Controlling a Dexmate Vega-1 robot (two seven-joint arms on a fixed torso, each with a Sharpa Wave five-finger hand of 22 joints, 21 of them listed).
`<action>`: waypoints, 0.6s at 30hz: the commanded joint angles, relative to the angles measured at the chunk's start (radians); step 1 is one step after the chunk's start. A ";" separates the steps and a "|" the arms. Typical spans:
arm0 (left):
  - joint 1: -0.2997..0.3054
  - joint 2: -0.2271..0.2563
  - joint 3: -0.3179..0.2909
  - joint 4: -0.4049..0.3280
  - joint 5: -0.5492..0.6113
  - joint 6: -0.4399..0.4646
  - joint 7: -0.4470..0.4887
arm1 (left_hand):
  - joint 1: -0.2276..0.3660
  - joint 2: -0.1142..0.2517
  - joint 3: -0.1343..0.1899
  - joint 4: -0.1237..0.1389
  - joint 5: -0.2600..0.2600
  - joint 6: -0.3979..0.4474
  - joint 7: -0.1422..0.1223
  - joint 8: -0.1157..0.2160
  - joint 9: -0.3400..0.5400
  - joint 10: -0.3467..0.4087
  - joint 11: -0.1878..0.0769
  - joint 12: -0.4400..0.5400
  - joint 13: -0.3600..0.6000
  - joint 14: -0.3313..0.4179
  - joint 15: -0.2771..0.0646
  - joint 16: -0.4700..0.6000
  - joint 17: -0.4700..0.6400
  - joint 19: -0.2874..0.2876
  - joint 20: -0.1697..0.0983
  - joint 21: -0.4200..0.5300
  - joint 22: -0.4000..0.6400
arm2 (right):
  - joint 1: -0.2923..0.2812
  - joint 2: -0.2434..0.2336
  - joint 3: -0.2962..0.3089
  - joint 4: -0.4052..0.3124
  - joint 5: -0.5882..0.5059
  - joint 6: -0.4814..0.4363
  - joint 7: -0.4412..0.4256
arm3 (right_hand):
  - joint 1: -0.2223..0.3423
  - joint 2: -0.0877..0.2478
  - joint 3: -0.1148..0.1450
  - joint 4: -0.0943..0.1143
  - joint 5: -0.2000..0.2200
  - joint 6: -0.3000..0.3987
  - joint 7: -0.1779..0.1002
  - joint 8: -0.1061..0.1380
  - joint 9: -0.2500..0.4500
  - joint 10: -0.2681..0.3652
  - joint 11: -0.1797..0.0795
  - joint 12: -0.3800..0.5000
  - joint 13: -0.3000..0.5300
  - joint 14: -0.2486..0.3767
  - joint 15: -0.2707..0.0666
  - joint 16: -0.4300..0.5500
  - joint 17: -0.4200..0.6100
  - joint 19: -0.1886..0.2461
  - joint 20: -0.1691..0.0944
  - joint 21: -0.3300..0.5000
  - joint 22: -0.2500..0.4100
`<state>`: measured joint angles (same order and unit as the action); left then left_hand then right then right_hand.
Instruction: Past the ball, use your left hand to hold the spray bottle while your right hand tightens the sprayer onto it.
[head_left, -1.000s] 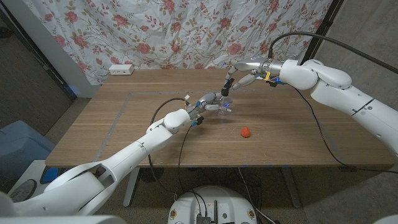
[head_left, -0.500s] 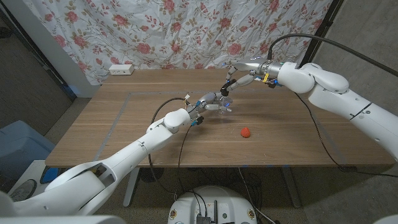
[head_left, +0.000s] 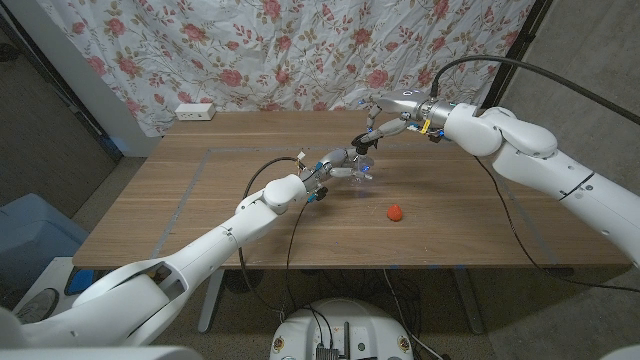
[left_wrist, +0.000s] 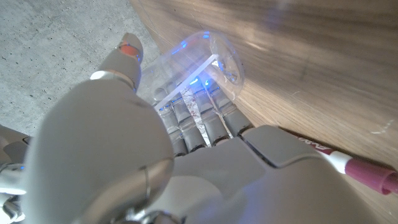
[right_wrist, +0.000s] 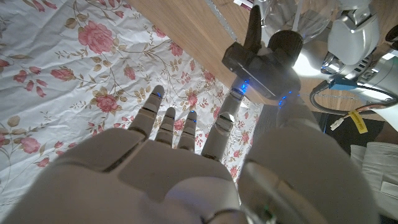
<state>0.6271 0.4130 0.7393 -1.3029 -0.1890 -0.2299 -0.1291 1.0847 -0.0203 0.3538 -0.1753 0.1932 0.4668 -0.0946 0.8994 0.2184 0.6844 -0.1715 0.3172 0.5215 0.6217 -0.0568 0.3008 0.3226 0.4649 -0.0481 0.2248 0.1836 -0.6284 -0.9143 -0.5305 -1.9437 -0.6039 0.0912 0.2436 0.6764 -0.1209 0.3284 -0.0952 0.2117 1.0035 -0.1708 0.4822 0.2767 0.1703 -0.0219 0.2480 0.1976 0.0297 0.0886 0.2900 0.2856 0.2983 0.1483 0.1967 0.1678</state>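
Note:
Past the red ball (head_left: 396, 212), my left hand (head_left: 338, 165) grips a clear spray bottle (head_left: 362, 171) just above the wooden table (head_left: 470, 215). In the left wrist view its fingers (left_wrist: 199, 121) wrap the clear bottle (left_wrist: 199, 59). The black sprayer (head_left: 366, 141) sits at the bottle's top, and my right hand (head_left: 388, 116) pinches it from the far right. In the right wrist view the black sprayer (right_wrist: 261, 53) is held between thumb and fingertip of my right hand (right_wrist: 186, 168), with the left hand (right_wrist: 351, 31) beyond it.
A white power strip (head_left: 195, 112) lies at the table's far left edge, in front of a floral curtain (head_left: 280, 50). A taped outline (head_left: 200, 185) marks most of the table. A blue bin (head_left: 30, 235) stands on the floor at left.
My right hand has shifted slightly left and turned a little at the sprayer. The left hand, the bottle and the ball stay where they were.

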 joint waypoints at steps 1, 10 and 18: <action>0.007 0.002 0.001 -0.010 0.001 0.003 0.002 | -0.041 0.138 0.013 0.006 0.007 0.019 0.011 0.007 0.002 0.013 0.000 -0.005 0.002 0.007 -0.133 0.000 0.004 0.007 -0.001 0.000 0.002 | -0.032 0.005 0.000 -0.031 -0.062 -0.051 -0.058 | -0.005 0.003 -0.002 -0.003 0.000 0.026 -0.002 0.015 0.002 0.025 -0.003 0.008 0.002 0.024 -0.008 0.012 0.002 0.029 -0.011 0.009 0.001; 0.014 0.007 0.000 -0.024 0.001 0.008 0.005 | -0.041 0.140 0.014 0.006 0.007 0.019 0.013 0.009 0.002 0.011 -0.002 -0.007 0.002 0.008 -0.132 0.000 0.005 0.007 0.000 0.000 0.002 | -0.071 0.013 -0.002 -0.060 -0.125 -0.097 -0.116 | -0.008 0.007 -0.001 -0.019 0.002 0.098 -0.002 0.055 0.007 0.097 -0.017 0.019 0.002 0.077 -0.043 0.032 0.003 0.071 -0.030 0.011 0.002; 0.017 0.009 0.000 -0.028 0.001 0.006 0.004 | -0.042 0.140 0.015 0.007 0.007 0.020 0.012 0.011 0.002 0.015 -0.001 -0.007 0.003 0.009 -0.131 -0.002 0.004 0.007 0.000 0.000 0.002 | -0.090 0.017 -0.012 -0.083 -0.178 -0.130 -0.129 | -0.004 0.008 0.002 -0.031 0.005 0.160 0.001 0.089 0.012 0.141 -0.023 0.024 0.002 0.112 -0.069 0.046 0.004 0.097 -0.040 0.012 0.002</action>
<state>0.6387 0.4185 0.7397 -1.3217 -0.1892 -0.2248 -0.1260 1.0847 -0.0203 0.3538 -0.1753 0.1932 0.4666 -0.0943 0.9010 0.2185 0.6911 -0.1714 0.3088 0.5217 0.6238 -0.0588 0.3000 0.3225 0.4649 -0.0481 0.2248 0.1836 -0.6889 -0.9039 -0.5318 -1.9976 -0.7172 0.0057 0.1479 0.6683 -0.1128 0.3273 -0.1188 0.2119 1.1417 -0.1718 0.5577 0.2856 0.2954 -0.0433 0.2669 0.1975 0.1243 0.0263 0.3280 0.2858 0.3841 0.1126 0.2046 0.1678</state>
